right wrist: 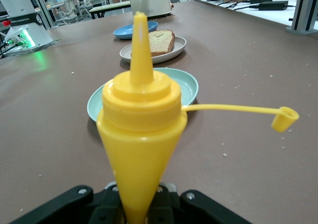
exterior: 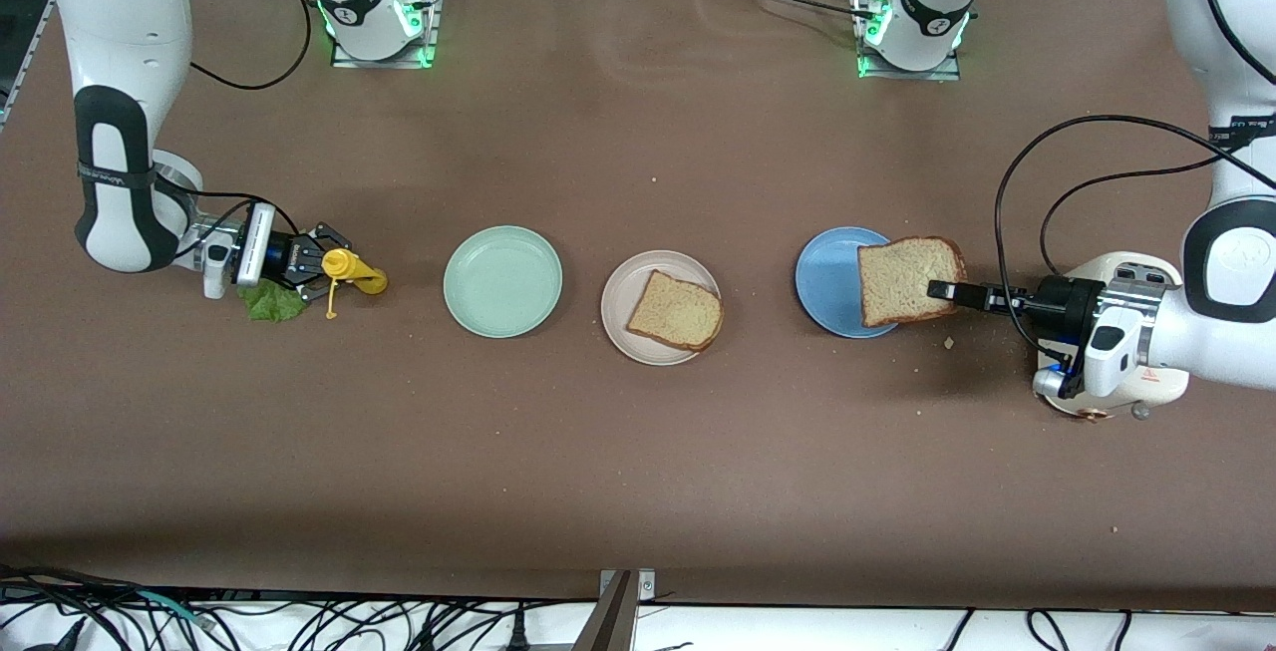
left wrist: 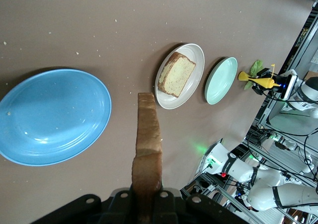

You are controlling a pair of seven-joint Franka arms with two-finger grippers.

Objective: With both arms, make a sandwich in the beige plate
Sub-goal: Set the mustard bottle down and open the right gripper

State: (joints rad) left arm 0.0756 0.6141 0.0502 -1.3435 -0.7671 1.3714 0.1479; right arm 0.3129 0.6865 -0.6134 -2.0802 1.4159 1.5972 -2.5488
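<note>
1. The left gripper (exterior: pixel 945 290) pinches a toast slice (exterior: pixel 905 280) by one edge above the blue plate (exterior: pixel 822 282); it could sag or slip
2. The right gripper (exterior: pixel 321 267) clamps a yellow bottle (exterior: pixel 351 270) beside the lettuce (exterior: pixel 271 303), uncapped, so it could drip
3. Another slice (exterior: pixel 678 310) lies on the beige plate (exterior: pixel 623 317)

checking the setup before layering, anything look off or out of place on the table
The lettuce leaf lies on the bare table under the right gripper, on no plate. That gripper is shut on a yellow sauce bottle, its cap dangling open. Crumbs dot the table.
</note>
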